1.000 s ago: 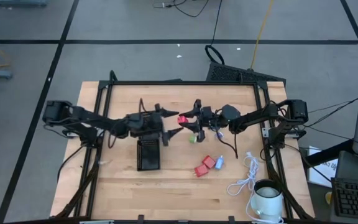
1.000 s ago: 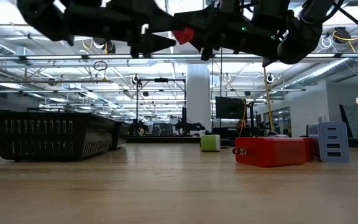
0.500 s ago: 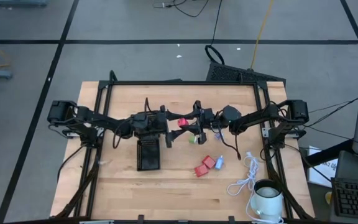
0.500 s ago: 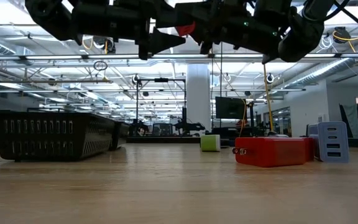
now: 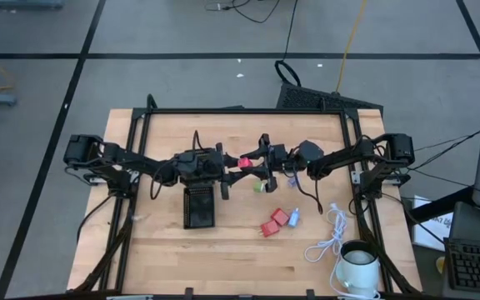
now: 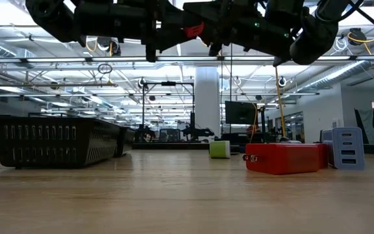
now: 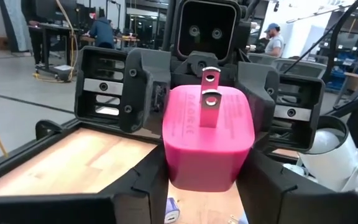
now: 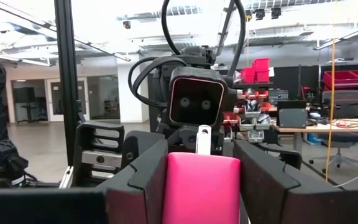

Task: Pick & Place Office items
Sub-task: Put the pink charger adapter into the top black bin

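A pink plug block with two metal prongs hangs high over the table's middle, between both grippers. My left gripper comes from the table's left and my right gripper from its right; both are shut on the block. A green block, two red blocks and a blue one lie on the wood. The black tray stands below my left gripper. My left gripper pinches the pink block by two opposite sides between its two fingers, coming level from the table's left. The block is lifted clear of the table. My right gripper pinches the same block by its sides between its two fingers, coming from the table's right and slanting slightly upward. Two prongs stand out beyond the block.
A white coiled cable and a white mug sit at the near right. In the low view the red block and the blue one stand right of the tray. Bare wood lies along the near edge.
My left gripper has closed from wide open onto the pink block. My right gripper has kept its hold, and the block has stayed in place above the table.
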### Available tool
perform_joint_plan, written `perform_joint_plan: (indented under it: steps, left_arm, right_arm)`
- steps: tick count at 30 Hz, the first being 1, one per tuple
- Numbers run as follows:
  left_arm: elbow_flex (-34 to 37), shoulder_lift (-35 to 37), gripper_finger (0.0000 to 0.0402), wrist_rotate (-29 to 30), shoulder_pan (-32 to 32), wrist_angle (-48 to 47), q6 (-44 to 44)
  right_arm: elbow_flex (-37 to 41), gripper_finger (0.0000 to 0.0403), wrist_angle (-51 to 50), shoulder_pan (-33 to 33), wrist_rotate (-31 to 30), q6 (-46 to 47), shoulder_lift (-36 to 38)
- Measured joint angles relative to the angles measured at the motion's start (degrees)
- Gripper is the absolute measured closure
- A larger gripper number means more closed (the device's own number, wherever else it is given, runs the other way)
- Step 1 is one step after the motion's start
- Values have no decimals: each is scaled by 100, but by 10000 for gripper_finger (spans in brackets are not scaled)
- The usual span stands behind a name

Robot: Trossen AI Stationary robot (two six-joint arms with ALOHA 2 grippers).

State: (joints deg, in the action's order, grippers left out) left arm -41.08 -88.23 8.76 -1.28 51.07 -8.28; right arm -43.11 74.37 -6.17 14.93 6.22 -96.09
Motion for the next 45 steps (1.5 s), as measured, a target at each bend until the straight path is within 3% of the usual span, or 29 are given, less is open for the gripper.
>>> perform_joint_plan:
  steps: [3, 7, 14, 19, 22, 29, 35, 39, 45]
  left_arm:
    - [0, 0, 253, -1, -9, 2, 123]
    - [4, 162, 253, 63, -67, -222, 489]
    - [92, 1041, 253, 1125, -269, -1270, 679]
    - [704, 1694, 253, 2021, -492, -1542, 628]
    - [1328, 1970, 253, 2600, -638, -1516, 357]
    - [2529, 2286, 253, 3717, -949, -1142, -252]
    - [3007, 2272, 253, 4072, -946, -1274, -964]
    - [3064, 2138, 253, 4086, -800, -1861, -1498]
    - [3064, 1724, 253, 4080, -644, -1993, -1627]
  right_arm:
    - [0, 241, -67, 0, 9, 7, 0]
    - [39, 172, -544, -86, 53, 390, 198]
    - [197, 102, -2609, -422, 25, 192, 1412]
    - [439, 96, -3639, -540, 17, 167, 2119]
    - [716, 95, -3547, -540, -112, 161, 2420]
    - [1283, 95, -3199, -544, -1032, -50, 2601]
    - [1447, 95, -2892, -546, -1192, -116, 2551]
    - [1447, 94, -2872, -549, -1194, -151, 2553]
    - [1447, 100, -2872, -551, -1214, -240, 2553]
